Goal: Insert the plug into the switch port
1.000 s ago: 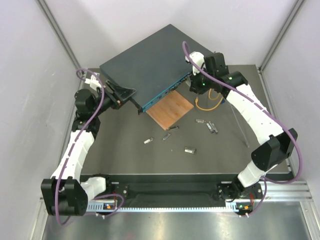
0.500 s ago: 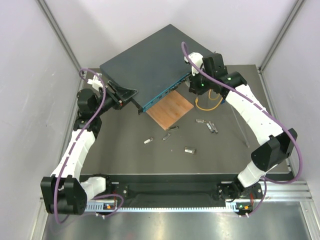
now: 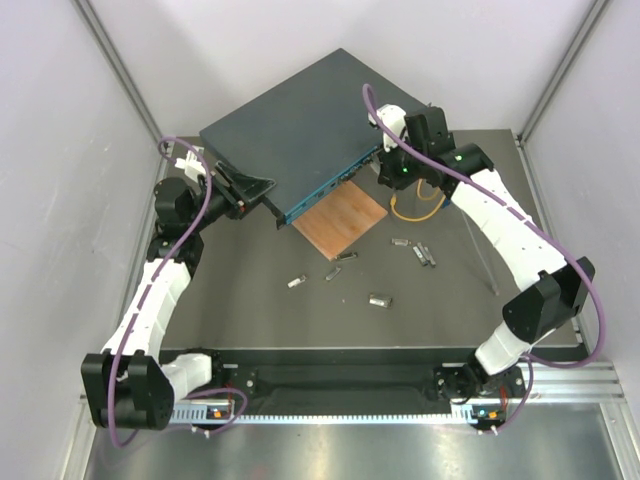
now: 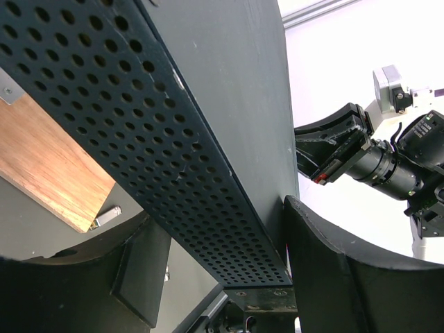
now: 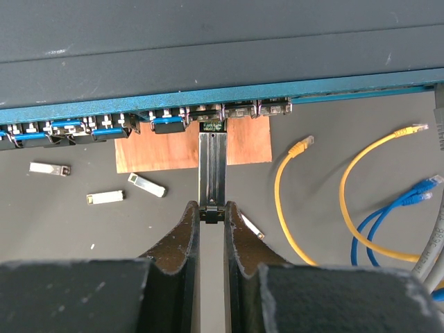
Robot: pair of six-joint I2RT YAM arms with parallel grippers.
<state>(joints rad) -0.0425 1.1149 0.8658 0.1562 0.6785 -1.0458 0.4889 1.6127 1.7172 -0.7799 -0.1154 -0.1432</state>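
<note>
Fingers of the right gripper [image 5: 211, 208] are clamping the tail of the plug [image 5: 212, 166], a slim metal module, which is pointing straight at the teal face of the switch [image 5: 208, 41]. Its far end is sitting at the mouth of one socket in the row; how deep it is reaching cannot be told.

The left gripper [image 4: 222, 222] is straddling the switch's perforated side wall at the left corner, with one finger [image 4: 326, 270] lying over the top face and the other under the bottom edge. Whether these jaws are pressing on the metal or merely bracketing it cannot be told.

The switch is lying diagonally at the far edge of the table [image 3: 250, 310], with its socket row facing the near right corner. A thin wooden square [image 3: 340, 220] is lying just beside and below that face. Toward the right edge, a yellow cable [image 5: 291, 187] and a blue cable [image 5: 388, 215] are curling on the table. Several loose metal modules [image 5: 48, 168] are lying scattered near the middle, two of them close side by side.
</note>
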